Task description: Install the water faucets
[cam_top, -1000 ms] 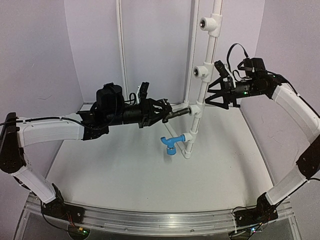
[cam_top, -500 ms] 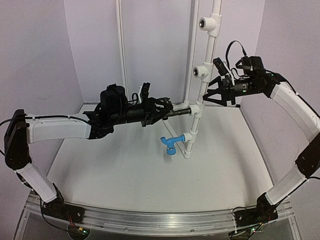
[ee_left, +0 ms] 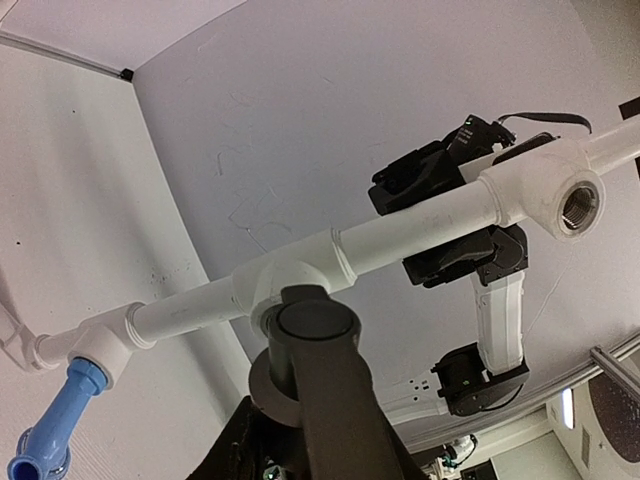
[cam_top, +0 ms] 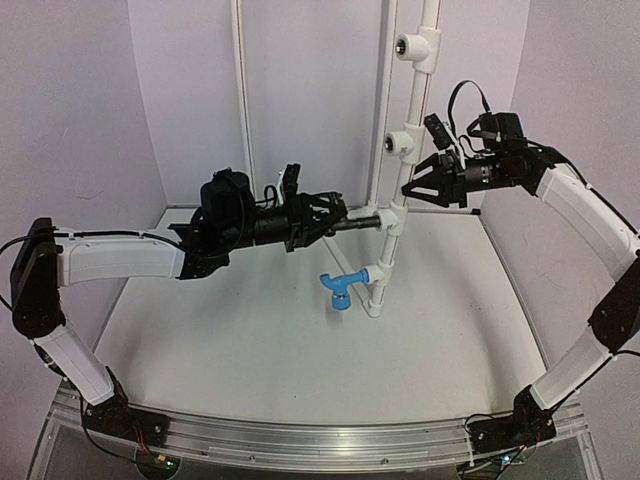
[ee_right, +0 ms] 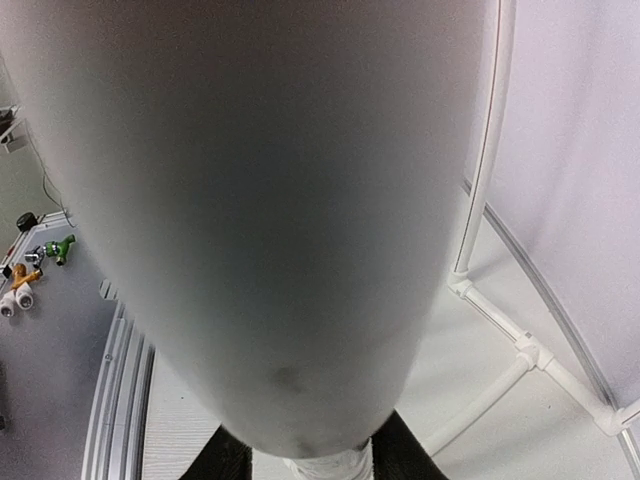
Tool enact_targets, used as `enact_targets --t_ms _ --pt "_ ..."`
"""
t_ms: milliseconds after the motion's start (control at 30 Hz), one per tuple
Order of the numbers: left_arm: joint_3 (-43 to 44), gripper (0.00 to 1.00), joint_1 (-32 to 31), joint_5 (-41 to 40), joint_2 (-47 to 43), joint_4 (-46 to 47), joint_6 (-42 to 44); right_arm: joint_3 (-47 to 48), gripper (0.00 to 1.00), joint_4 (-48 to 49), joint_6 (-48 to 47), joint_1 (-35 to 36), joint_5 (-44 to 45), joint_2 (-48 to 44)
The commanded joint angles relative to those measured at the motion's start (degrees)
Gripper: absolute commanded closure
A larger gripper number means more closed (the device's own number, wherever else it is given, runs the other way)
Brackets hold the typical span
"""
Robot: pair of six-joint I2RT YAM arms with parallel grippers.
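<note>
A white bench (cam_top: 250, 340) sits in a corner of pale lilac walls (cam_top: 80, 100), with an aluminium rail (cam_top: 320, 440) along its near edge. A white upright pipe (cam_top: 412, 100) with tee fittings rises from the bench. The blue faucet (cam_top: 340, 287) sits in the lowest fitting, low over the bench. The left jaws hold the black faucet (cam_top: 362, 222) level, its end at the middle tee (cam_top: 392, 218). Above, another tee (cam_top: 402, 143) shows an open socket. The right jaws, set narrow, seem to clasp the upright pipe between those two tees; their own camera shows it as a large white blur.
</note>
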Motion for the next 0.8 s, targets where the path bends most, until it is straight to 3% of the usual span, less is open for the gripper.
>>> enact_targets --t_ms 0,333,600,767 --pt "-0.6 1.0 -0.3 0.0 1.9 13.2 -1.2 -0.3 0.69 2.3 4.3 1.4 0.9 1.5" --pt "-4.7 1.0 -0.8 -0.6 5.3 24.5 -0.5 -2.0 0.88 7.5 11.1 1.4 2.5 0.8" --pt "-5.7 1.0 -1.6 -0.8 1.4 16.6 3.6 -4.3 1.0 12.6 16.1 1.4 4.6 -0.4" --pt "-3.9 1.0 -2.2 -0.1 1.5 14.5 5.3 -5.6 1.0 13.8 16.7 1.6 4.6 -1.3"
